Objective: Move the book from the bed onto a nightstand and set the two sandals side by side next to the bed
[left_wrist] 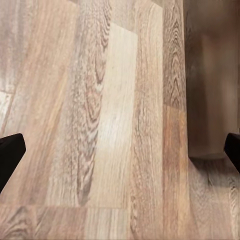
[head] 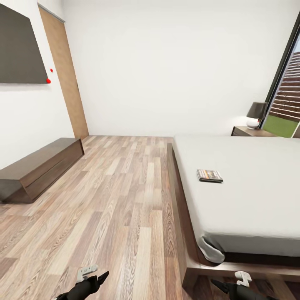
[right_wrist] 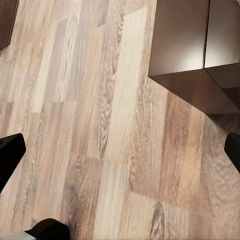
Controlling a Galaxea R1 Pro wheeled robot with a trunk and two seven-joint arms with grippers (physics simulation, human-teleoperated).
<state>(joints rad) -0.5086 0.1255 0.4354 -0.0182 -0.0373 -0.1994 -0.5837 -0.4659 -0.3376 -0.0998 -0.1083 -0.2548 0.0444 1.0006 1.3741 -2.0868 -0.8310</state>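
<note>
The book (head: 209, 175), thin and dark with an orange band, lies flat on the light grey mattress of the bed (head: 250, 196), near its left edge. A dark nightstand (head: 249, 132) stands beyond the bed's far side, by the window. The sandals are out of view. My left gripper (head: 93, 280) hangs low over the wood floor, left of the bed's foot corner. Its fingers (left_wrist: 10, 155) stand wide apart, open, with only floor between them. My right gripper (head: 233, 286) is low by the bed frame's corner (right_wrist: 182, 42), also open and holding nothing.
A long low dark-wood bench (head: 39, 166) runs along the left wall under a dark wall screen (head: 21, 48). A wooden door (head: 64, 71) is at the far left corner. A lamp (head: 255, 114) stands on the nightstand. Plank floor (head: 116, 200) stretches between bench and bed.
</note>
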